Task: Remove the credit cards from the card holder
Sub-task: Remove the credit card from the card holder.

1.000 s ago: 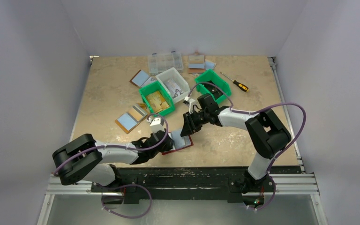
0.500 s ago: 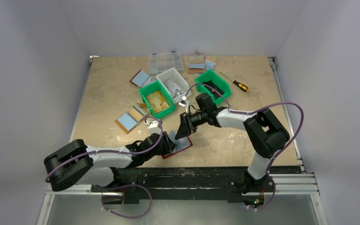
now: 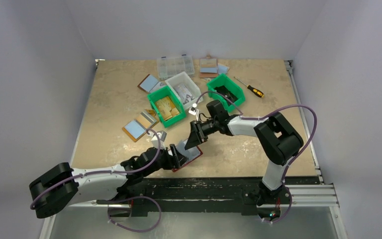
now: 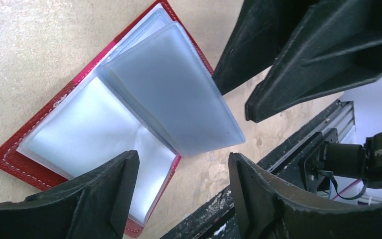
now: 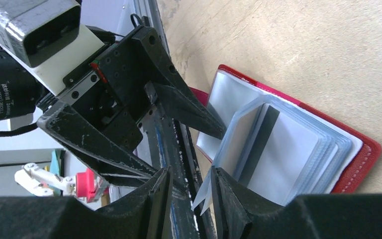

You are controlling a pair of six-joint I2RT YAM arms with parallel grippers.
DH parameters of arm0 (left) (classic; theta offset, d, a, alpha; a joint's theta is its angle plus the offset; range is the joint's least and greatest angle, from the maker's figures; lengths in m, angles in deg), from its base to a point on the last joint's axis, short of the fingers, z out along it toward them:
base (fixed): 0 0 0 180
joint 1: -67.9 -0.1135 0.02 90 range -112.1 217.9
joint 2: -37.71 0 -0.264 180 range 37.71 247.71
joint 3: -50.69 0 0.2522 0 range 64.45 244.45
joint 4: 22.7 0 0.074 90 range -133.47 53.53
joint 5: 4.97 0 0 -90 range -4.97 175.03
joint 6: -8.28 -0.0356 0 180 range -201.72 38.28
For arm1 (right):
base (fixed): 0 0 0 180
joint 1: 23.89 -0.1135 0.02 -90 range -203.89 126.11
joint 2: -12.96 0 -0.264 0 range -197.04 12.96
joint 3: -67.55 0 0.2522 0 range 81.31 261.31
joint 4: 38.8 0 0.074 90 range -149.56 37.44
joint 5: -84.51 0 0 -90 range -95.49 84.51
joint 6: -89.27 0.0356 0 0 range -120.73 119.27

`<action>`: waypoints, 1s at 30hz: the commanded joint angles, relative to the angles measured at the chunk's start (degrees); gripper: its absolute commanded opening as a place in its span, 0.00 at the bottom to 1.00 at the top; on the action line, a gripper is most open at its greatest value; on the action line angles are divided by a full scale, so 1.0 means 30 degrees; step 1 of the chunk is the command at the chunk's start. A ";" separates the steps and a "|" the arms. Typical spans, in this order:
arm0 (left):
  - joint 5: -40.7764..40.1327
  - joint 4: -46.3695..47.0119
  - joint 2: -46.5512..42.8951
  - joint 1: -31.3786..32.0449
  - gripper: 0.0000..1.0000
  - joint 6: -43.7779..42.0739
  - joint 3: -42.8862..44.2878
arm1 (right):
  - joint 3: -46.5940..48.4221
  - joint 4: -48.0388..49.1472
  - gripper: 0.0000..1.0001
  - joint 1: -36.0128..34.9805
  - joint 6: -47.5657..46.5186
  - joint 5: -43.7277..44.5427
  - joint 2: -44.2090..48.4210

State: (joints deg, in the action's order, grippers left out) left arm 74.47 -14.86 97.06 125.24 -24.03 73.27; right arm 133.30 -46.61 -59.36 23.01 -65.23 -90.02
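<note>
The card holder (image 3: 190,155) lies open near the table's front edge, with a dark red rim (image 4: 10,160) and pale plastic sleeves. One sleeve leaf (image 4: 174,94) stands lifted off the stack. A pale credit card (image 5: 283,152) with a dark band shows inside a sleeve. My left gripper (image 4: 181,162) hovers low at the holder's near-left edge, open with nothing between its fingers. My right gripper (image 5: 191,174) reaches over from the far right with its jaws a narrow gap apart. The lifted leaf's corner (image 5: 204,196) leans on one inner face.
Two green bins (image 3: 166,105) (image 3: 225,89), a white bin (image 3: 184,87) and a clear organiser box (image 3: 175,64) stand behind. Tan-rimmed bifolds (image 3: 139,127) (image 3: 149,82) lie at left, a screwdriver (image 3: 251,88) at right. The black front rail (image 3: 204,184) runs just below the holder.
My left gripper has opened, let go of the card holder, and its arm has stretched out lower. The right gripper has shifted slightly left over the holder.
</note>
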 commanded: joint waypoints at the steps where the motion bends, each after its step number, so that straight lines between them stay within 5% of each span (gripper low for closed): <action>1: 0.0645 0.1410 -0.1001 -0.0009 0.72 -0.0619 -0.0493 | -0.0110 0.1084 0.41 -0.0453 0.0745 -0.1128 -0.0412; 11: 0.0894 0.2373 0.0378 -0.0012 0.81 -0.0463 0.0033 | -0.0028 0.1195 0.39 -0.0733 0.0873 -0.1303 -0.0625; 19: 0.0187 0.1556 -0.0183 -0.0001 0.61 -0.0134 -0.0088 | 0.0216 0.0466 0.40 -0.0722 0.0223 -0.0875 -0.0740; 30: -0.0220 0.0430 -0.1640 0.0002 0.58 -0.0012 -0.0566 | 0.1039 -0.1930 0.45 -0.0718 -0.2233 0.1931 -0.0655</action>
State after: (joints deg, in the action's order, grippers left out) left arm 75.14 -13.24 93.15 125.24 -24.23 72.05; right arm 133.65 -48.68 -61.39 21.44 -64.53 -92.21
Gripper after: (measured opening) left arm 0.583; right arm 0.452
